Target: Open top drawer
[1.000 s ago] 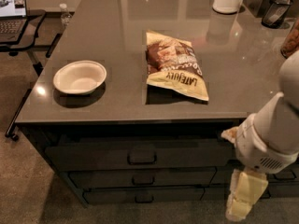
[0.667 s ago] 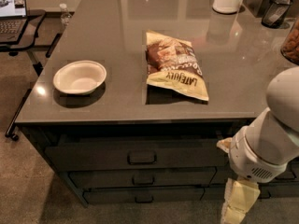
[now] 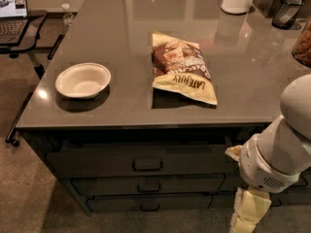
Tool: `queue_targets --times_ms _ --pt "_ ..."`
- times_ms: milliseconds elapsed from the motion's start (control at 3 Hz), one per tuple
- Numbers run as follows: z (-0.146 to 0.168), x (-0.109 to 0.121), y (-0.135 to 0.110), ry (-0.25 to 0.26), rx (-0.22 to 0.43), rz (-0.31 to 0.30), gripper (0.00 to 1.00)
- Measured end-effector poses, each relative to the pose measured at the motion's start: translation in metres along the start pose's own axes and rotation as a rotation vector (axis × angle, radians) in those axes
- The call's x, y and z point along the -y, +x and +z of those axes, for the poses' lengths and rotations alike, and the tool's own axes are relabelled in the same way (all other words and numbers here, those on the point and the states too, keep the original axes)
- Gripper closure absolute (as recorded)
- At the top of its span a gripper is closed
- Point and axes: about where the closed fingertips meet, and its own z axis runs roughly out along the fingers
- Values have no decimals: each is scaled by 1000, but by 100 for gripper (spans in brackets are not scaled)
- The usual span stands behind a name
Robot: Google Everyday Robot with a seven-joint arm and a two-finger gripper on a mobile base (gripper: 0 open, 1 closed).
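Top drawer (image 3: 92, 162): just under front edge of counter (image 3: 121, 62), tallest front of its stack, looks shut; loop pull (image 3: 147, 164) at centre.
End effector (image 3: 247, 212): low, below counter's front-right corner, right of the drawer stack, pointing down, well apart from pull; grip fully open.
Bowl (image 3: 83, 79): white, nr front-left corner.
Snack bag (image 3: 182, 67): flat, mid-counter, lower end nr front edge.
Lower drawers (image 3: 107, 184): two slimmer fronts beneath, shut.

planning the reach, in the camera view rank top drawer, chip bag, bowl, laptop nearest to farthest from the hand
Hand sits low right, by the drawers.
1. top drawer, just left
2. chip bag, counter centre
3. bowl, counter left
4. laptop, far top left
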Motion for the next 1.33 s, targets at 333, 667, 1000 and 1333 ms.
queue_targets --times_ms 333,667,1000,1333 --pt "24 8 -10 12 23 1 0" --pt "35 28 -25 53 55 -13 0" --pt "45 44 -37 75 75 -30 0" --pt "69 53 -49 59 80 -53 0"
